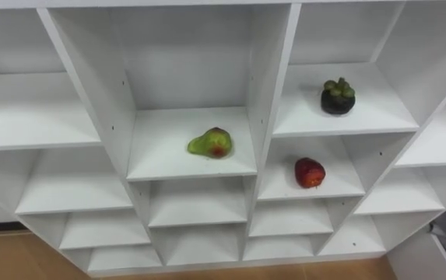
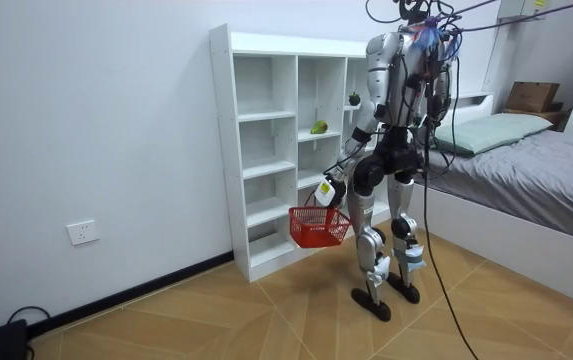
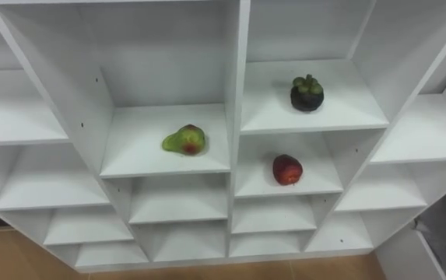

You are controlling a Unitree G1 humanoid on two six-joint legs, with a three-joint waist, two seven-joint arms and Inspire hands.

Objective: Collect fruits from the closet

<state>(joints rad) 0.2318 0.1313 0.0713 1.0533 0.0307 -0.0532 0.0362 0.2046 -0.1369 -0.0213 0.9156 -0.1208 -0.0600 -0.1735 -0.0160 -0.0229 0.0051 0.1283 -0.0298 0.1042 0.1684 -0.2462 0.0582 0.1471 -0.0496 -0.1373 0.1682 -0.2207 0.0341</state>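
Left eye view: 3 fruits lie in the white closet (image 1: 270, 70), each alone in its own compartment. A green pear-shaped fruit (image 1: 211, 143) with a red blush lies on its side in the middle column, toward the right of its shelf. In the column to the right, a dark round fruit (image 1: 337, 96) with a green top stands on the upper shelf, near the middle of it. A red fruit (image 1: 309, 172) sits 1 shelf lower in that same column, near the middle of its board. The 3 are well apart, with a divider or a shelf board between them.

In the room view the robot stands upright just in front of the closet, facing it, on a wooden floor (image 2: 266, 320). Its left hand (image 2: 330, 193) hangs low at its side and, as far as the small picture lets me judge, is clasped round the handle of a red basket (image 2: 318, 228), which hangs at knee height just before the lower shelves. What lies in the basket cannot be told. A bed (image 2: 526, 150) stands at the room view's right and a wall socket (image 2: 83, 232) at its left.
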